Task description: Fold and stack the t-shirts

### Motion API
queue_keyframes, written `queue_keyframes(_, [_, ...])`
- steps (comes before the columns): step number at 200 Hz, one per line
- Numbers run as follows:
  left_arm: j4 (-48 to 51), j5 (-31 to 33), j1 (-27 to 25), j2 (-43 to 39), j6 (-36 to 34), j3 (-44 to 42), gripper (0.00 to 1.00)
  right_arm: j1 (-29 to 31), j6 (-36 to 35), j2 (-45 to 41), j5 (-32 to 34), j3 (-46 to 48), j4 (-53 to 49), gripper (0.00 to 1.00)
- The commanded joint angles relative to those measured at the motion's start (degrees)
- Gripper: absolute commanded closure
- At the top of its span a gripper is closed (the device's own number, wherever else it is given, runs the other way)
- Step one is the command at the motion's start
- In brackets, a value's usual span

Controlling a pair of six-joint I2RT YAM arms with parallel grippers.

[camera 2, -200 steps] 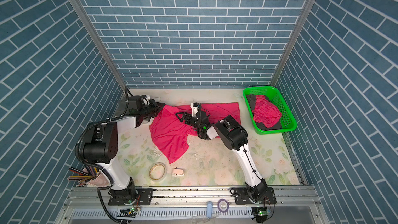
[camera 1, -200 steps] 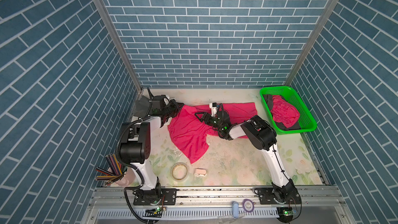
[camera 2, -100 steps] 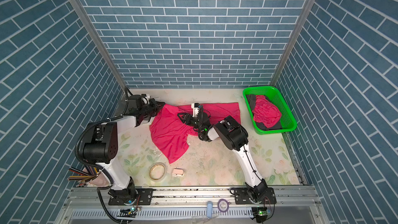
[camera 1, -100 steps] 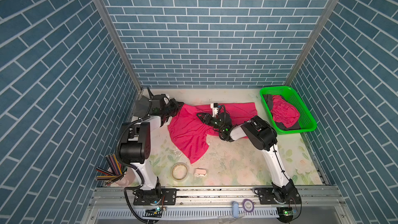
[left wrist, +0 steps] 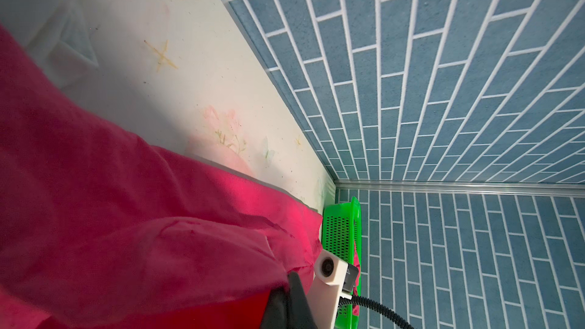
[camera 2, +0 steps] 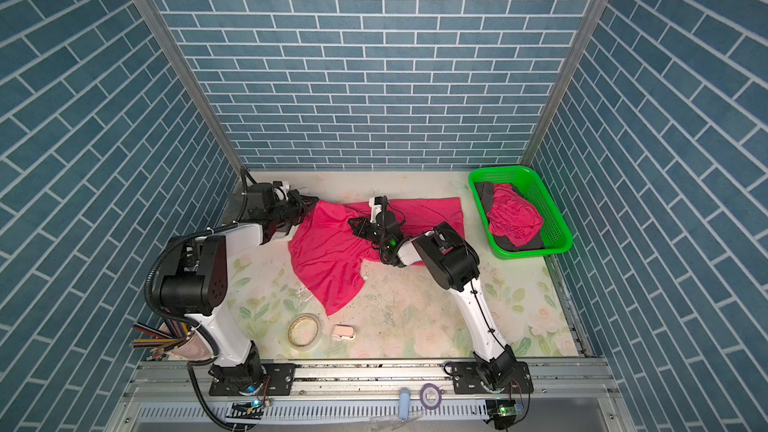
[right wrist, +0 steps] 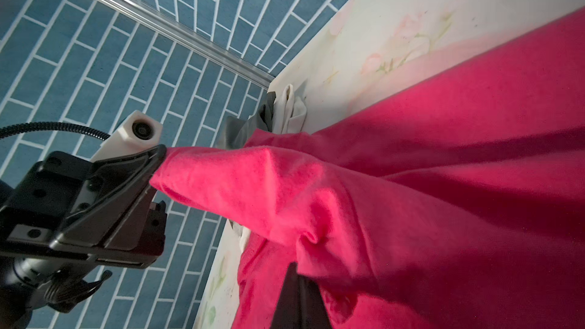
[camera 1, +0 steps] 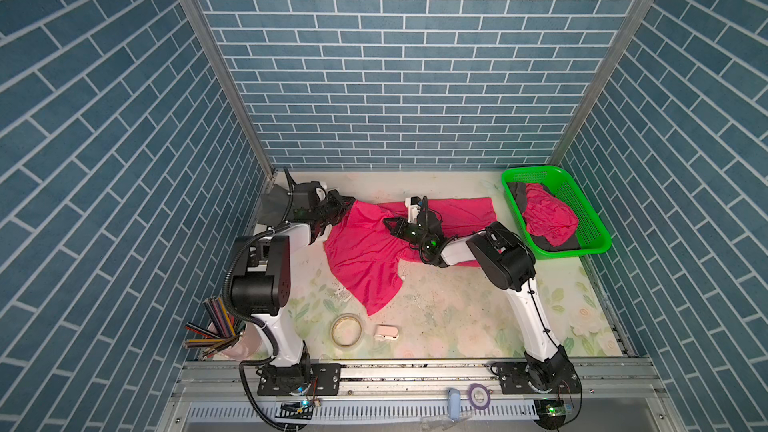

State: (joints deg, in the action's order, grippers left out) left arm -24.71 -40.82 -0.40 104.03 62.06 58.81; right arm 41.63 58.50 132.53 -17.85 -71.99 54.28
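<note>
A magenta-pink t-shirt (camera 1: 365,259) (camera 2: 328,259) lies spread across the back of the table, one part trailing toward the front. My left gripper (camera 1: 348,204) (camera 2: 312,203) is shut on its left end, near the back left corner; in the right wrist view this left gripper (right wrist: 158,156) pinches a raised fold of the cloth (right wrist: 443,185). My right gripper (camera 1: 387,223) (camera 2: 352,224) is shut on the t-shirt's middle, and its dark jaws (right wrist: 297,295) are buried in pink cloth. More t-shirts, pink (camera 1: 548,214) over dark grey, fill the green basket (camera 1: 536,170).
Grey (camera 1: 272,205) and white (right wrist: 288,109) cloth is bunched in the back left corner behind my left arm. A tape roll (camera 1: 346,329) and a small white object (camera 1: 386,332) lie near the front. A cup of pencils (camera 1: 216,326) stands front left.
My right gripper stood open over the t-shirt's middle a second ago and has now shut on the cloth. The left gripper has kept its hold and place.
</note>
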Motion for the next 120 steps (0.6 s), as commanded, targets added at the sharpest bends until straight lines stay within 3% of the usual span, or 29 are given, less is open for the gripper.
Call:
queue_keyframes(1, [-0.9,-0.6,-0.2,0.4,-0.5,0.9,1.00,0.1,-1.7,-4.7,1.2,1.9,-1.7,1.00])
queue_keyframes(32, [-0.7,-0.5,-0.2,0.3,-0.8,0.5,1.00,0.0,-1.7,-8.7,-0.1,4.7,-4.1,1.00])
queue_keyframes(64, [-0.6,-0.3,-0.2,-0.1,-1.0,-0.6,1.00,-0.2,-2.5,-13.4,-0.7,5.7,-14.3,1.00])
queue_keyframes(120, [0.4,-0.1,0.0,-1.8,-2.7,-4.7,1.00,-0.5,-2.0,-12.5,-3.8,3.7,-28.7,1.00])
